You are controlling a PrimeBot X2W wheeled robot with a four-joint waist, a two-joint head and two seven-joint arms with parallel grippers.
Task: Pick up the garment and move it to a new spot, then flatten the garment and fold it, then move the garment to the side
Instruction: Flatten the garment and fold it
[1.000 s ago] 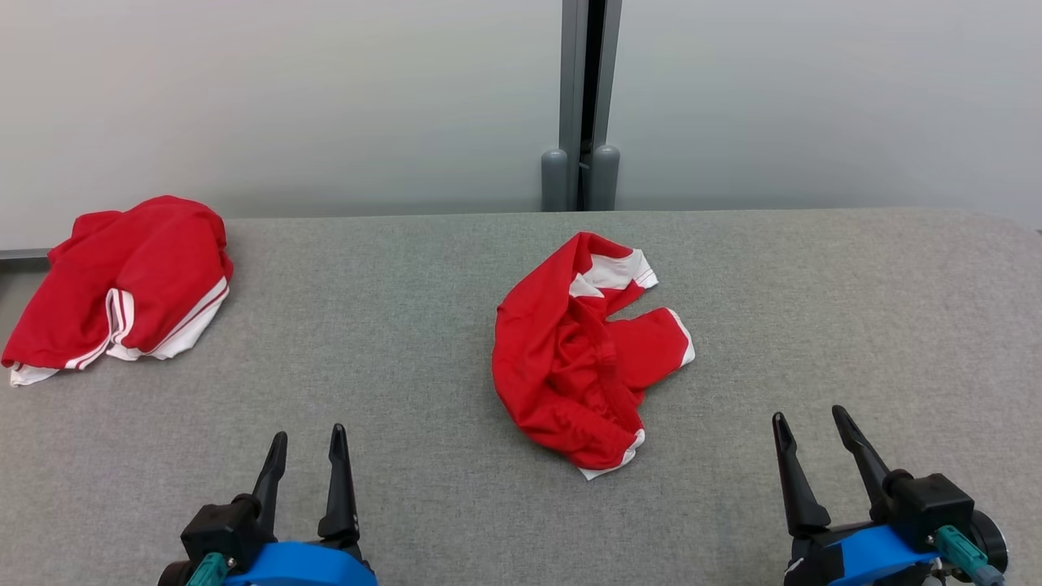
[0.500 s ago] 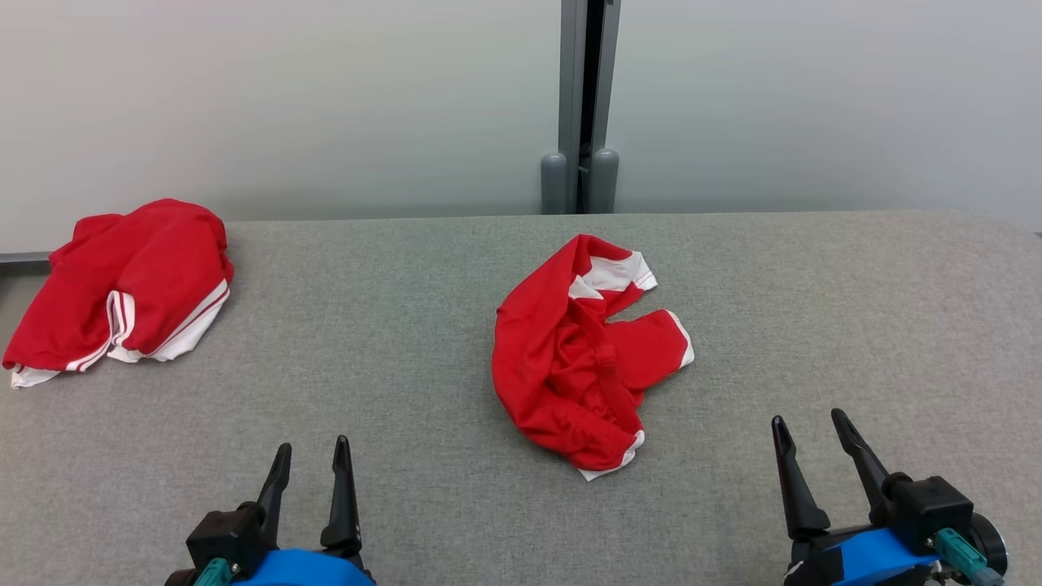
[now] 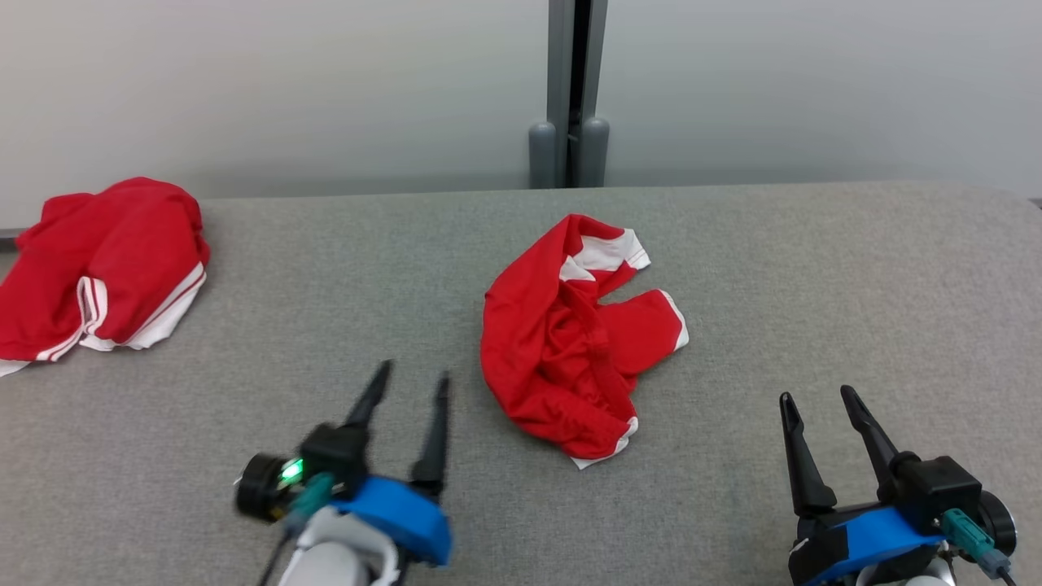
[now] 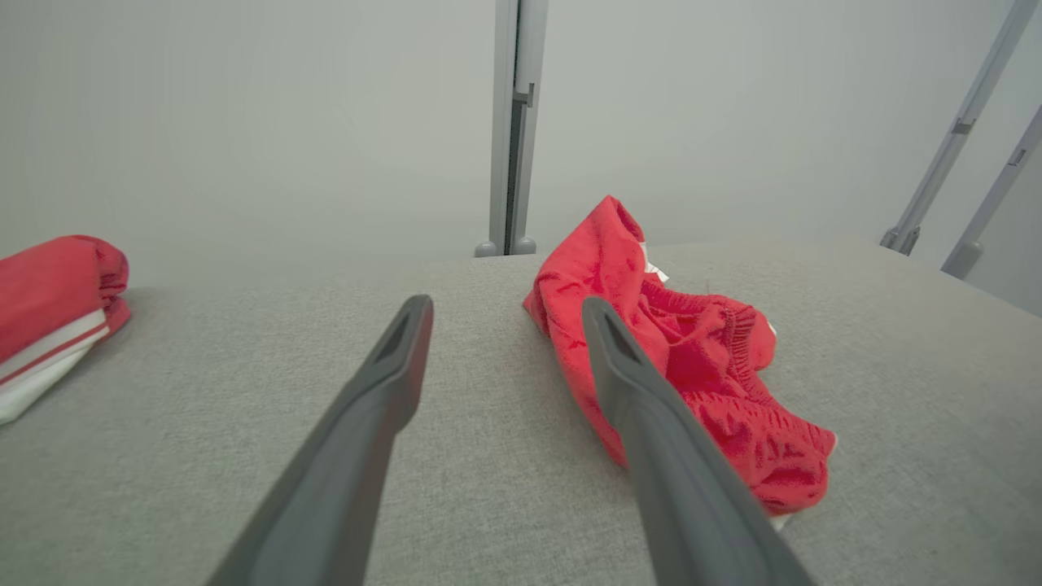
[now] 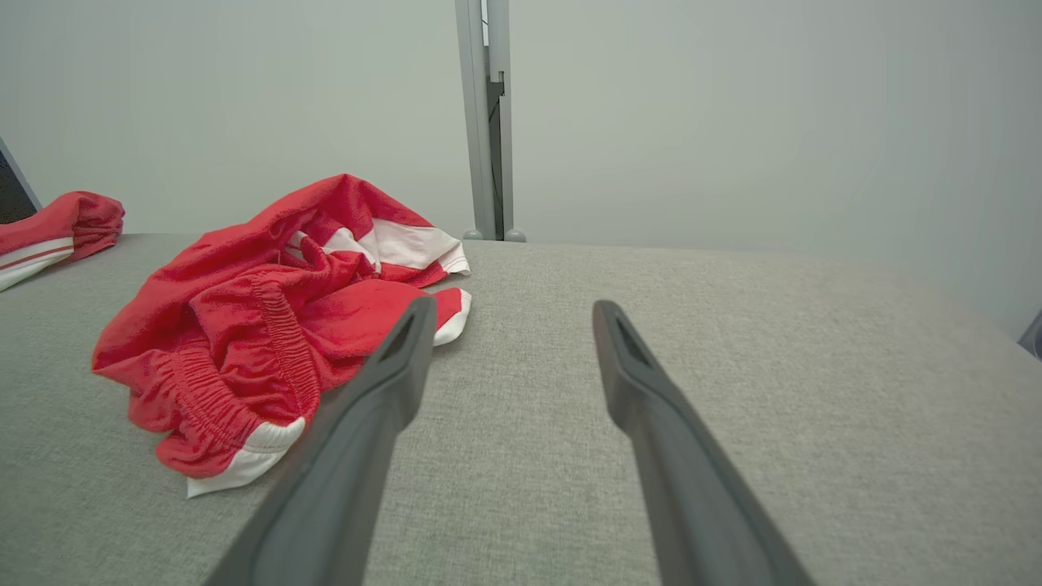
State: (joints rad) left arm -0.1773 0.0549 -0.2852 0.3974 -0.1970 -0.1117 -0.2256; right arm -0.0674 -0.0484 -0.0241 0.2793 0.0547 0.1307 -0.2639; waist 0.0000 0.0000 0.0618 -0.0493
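Midway across the tabletop (image 3: pixel 326 268) lies the crumpled red garment (image 3: pixel 562 350), long axis running near to far. Your left pincer (image 3: pixel 413 373) sits near its left edge; the right pincer (image 3: pixel 816 395) is well apart. Both gape wide, empty. The left looks better placed: garment lies rightward, slightly ahead.

You find the garment (image 3: pixel 570 342) at the middle of the table (image 3: pixel 326 268) | left gripper (image 3: pixel 413 372) just left of its near end | right gripper (image 3: pixel 816 394) well apart on its right | second garment (image 3: pixel 98 268) at the table's far-left edge | post (image 3: pixel 568 89) behind the table
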